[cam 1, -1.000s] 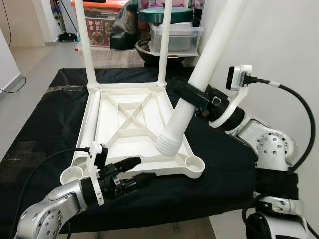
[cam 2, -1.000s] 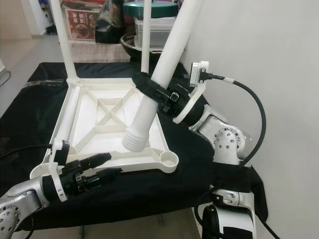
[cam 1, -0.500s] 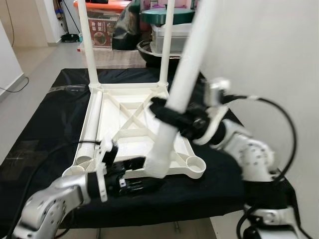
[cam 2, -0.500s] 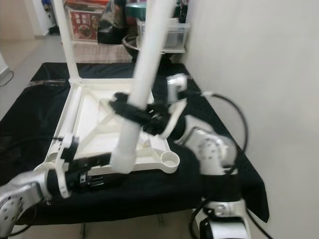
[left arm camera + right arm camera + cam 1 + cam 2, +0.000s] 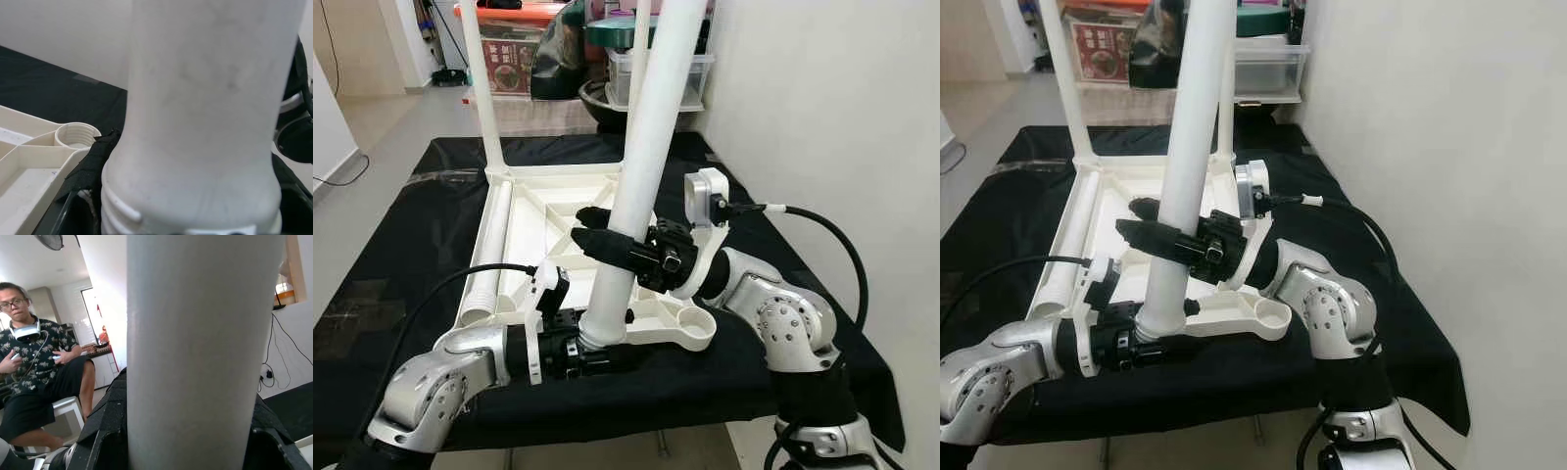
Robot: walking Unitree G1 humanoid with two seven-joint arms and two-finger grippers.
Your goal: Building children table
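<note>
Two grippers share one long white plastic table leg (image 5: 651, 117): the right gripper (image 5: 607, 238) is clamped around its shaft, keeping it near upright, while the left gripper (image 5: 592, 354) pinches its ribbed threaded end, seemingly steadying it for screwing in. That end hangs at the near edge of the upturned white plastic tabletop (image 5: 524, 211) on the black-draped table (image 5: 401, 235), apparently beside the empty near-right corner socket (image 5: 691, 318).
</note>
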